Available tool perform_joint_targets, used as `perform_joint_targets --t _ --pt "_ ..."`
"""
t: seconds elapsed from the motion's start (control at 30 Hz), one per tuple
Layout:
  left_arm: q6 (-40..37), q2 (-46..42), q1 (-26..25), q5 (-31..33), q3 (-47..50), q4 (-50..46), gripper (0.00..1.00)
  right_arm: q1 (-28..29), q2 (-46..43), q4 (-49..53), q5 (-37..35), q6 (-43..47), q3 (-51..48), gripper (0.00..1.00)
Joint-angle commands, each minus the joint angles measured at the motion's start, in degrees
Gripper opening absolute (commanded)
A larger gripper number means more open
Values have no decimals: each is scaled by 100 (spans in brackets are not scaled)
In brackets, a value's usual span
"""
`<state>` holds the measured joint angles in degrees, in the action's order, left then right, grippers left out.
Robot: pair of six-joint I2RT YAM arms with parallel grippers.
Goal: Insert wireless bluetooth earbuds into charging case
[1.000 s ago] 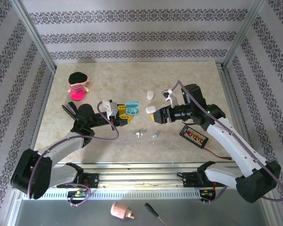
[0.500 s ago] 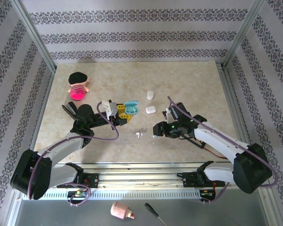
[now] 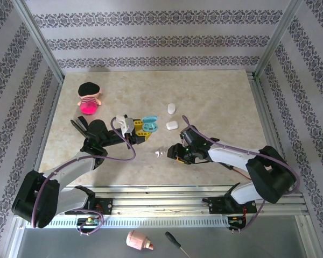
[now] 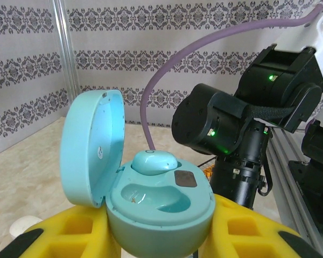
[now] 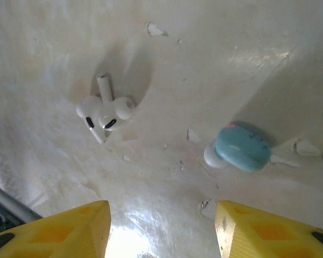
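Left gripper (image 3: 139, 133): the jaws are closed on the teal case (image 4: 160, 207), one yellow finger on each side of its base.
Teal case: it is held upright above the desk (image 3: 220, 91). Its lid (image 4: 89, 145) stands open on the left side in the left wrist view.
Seated bud (image 4: 153, 160): one teal bud sits in the far slot of the case. The near slot (image 4: 151, 196) is empty.
Right gripper (image 3: 176, 152): it is low over the desk and points down. The jaws are open and only bare desk lies between the yellow fingers (image 5: 75, 226).
Loose teal bud (image 5: 243, 151): it lies on the desk ahead of the right-hand finger in the right wrist view, apart from both fingers.
White buds (image 5: 105, 110): two of them lie touching each other on the desk. In the top view they are just left of the right gripper, between the two grippers.
White cases (image 3: 172, 124): two closed ones lie on the desk. One is just right of the teal case and the other is a little farther back.
Doll (image 3: 89, 99): it lies at the far left of the desk, well apart from both arms.
Open room: a bare strip of desk separates the white buds from the loose teal bud. The far part of the desk is bare up to the walls.
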<state>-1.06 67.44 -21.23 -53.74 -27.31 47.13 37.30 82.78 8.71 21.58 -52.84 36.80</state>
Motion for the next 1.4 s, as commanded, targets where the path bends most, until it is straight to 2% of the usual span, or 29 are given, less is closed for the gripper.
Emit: perform_joint_targets --t 0.0,0.57,0.9,1.37 --pt "54 -21 101 -119 2 201 17 34 171 -286 -290 -142 -50 53" --pt "36 -31 101 -192 -12 127 18 3 717 384 -969 702 599 54" --pt "-52 -139 97 -155 27 5 18 -11 650 841 -1179 976 881 54" --pt "-25 -115 106 -155 59 76 18 -33 1161 1029 -950 1645 1350 51"
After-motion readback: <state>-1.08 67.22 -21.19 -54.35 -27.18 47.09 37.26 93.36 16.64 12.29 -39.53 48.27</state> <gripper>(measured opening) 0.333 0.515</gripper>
